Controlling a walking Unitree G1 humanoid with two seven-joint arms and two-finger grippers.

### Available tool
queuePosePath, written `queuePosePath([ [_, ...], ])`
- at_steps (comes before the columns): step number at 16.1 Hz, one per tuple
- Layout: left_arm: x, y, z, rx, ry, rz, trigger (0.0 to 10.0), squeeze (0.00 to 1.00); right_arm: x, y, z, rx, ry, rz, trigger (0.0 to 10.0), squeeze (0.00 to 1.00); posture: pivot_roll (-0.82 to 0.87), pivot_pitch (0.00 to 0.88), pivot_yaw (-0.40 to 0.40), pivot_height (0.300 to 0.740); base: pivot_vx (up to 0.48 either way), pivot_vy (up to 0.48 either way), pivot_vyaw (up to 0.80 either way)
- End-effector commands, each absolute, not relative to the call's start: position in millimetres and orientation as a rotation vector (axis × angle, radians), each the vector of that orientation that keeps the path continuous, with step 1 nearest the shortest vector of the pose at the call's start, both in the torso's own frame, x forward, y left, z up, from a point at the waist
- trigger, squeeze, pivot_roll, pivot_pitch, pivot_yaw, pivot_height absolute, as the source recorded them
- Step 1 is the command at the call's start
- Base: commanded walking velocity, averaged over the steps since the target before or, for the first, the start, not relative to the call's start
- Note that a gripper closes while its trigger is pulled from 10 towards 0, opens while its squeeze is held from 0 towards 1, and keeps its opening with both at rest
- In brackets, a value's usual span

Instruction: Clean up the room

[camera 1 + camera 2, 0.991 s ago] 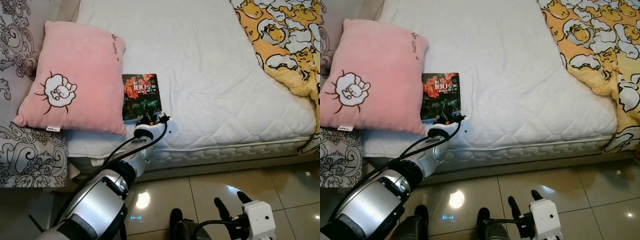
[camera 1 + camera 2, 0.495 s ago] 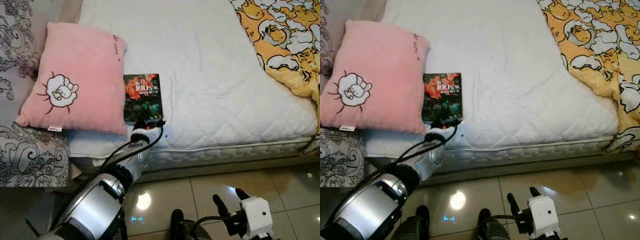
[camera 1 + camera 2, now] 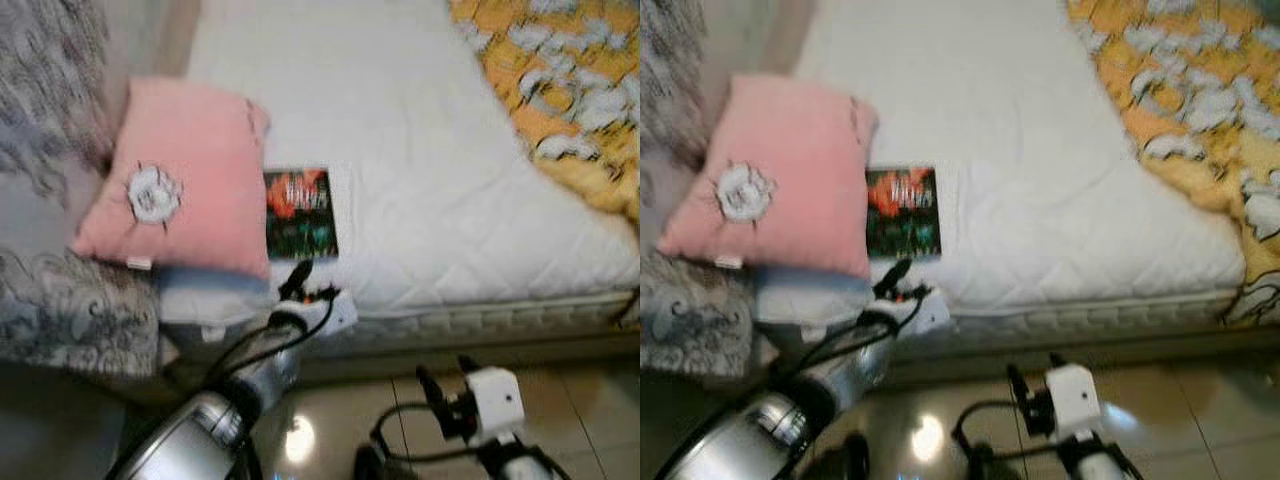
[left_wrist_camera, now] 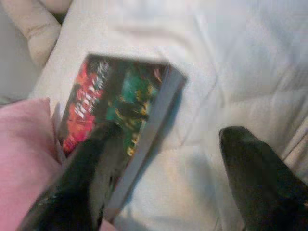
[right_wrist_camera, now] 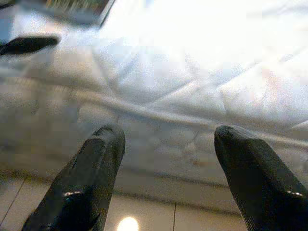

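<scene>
A book (image 3: 300,212) with a dark red and green cover lies flat on the white mattress (image 3: 440,190), beside a pink pillow (image 3: 185,180). My left gripper (image 3: 308,284) hovers at the bed's near edge, just short of the book, and is open. In the left wrist view the book (image 4: 120,106) lies ahead of the gripper (image 4: 172,131), one finger (image 4: 91,183) over its cover side and the other over bare sheet. My right gripper (image 3: 440,385) is low over the floor, open, and faces the mattress side (image 5: 163,144).
A yellow patterned blanket (image 3: 560,110) covers the bed's right part. Grey patterned bedding (image 3: 60,300) lies left of the pillow. Glossy floor tiles (image 3: 580,400) run along the bed's front. The head views are blurred.
The whole picture has shifted and blurred, so the camera moved. My left gripper's tips now sit a little back from the book's near edge. The right gripper has come up higher.
</scene>
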State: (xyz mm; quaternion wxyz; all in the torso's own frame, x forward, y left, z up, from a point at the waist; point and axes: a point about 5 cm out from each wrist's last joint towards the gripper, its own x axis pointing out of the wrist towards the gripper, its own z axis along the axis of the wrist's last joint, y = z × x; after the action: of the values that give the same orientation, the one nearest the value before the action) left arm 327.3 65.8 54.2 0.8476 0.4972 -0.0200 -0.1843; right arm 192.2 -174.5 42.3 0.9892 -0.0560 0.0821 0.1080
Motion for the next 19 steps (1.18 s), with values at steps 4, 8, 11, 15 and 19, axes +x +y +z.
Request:
queuePosePath([
  [4,326.6,100.3,89.5,-0.1,0.111,-0.27,10.0,1.0,227.3,-202.1,54.2,-0.028,0.087,-0.051,10.0,0.0,0.1,0.0,-0.002,0.74,0.0,0.0,0.0],
  [8,316.6,135.9,68.3,-0.303,0.198,-0.139,10.0,1.0,238.8,-214.4,47.6,0.023,0.089,-0.12,10.0,1.0,0.11,0.0,-0.001,0.74,0.0,0.0,0.0],
  [11,308.0,126.7,67.7,-0.429,0.185,-0.208,10.0,0.0,242.3,-207.2,43.3,-0.001,0.106,-0.064,10.0,1.0,0.12,0.0,-0.005,0.74,0.089,-0.379,0.0],
  [15,320.9,126.6,71.6,-0.353,0.187,-0.203,10.0,0.0,260.7,-192.7,45.9,0.003,0.072,-0.044,10.0,0.0,0.11,0.0,0.013,0.74,0.321,-0.353,0.0],
  [19,324.3,129.6,70.0,-0.303,0.2,-0.212,10.0,0.0,263.6,-191.5,46.2,0.004,0.054,-0.038,10.0,0.0,0.09,0.0,0.02,0.74,0.336,-0.337,0.0],
])
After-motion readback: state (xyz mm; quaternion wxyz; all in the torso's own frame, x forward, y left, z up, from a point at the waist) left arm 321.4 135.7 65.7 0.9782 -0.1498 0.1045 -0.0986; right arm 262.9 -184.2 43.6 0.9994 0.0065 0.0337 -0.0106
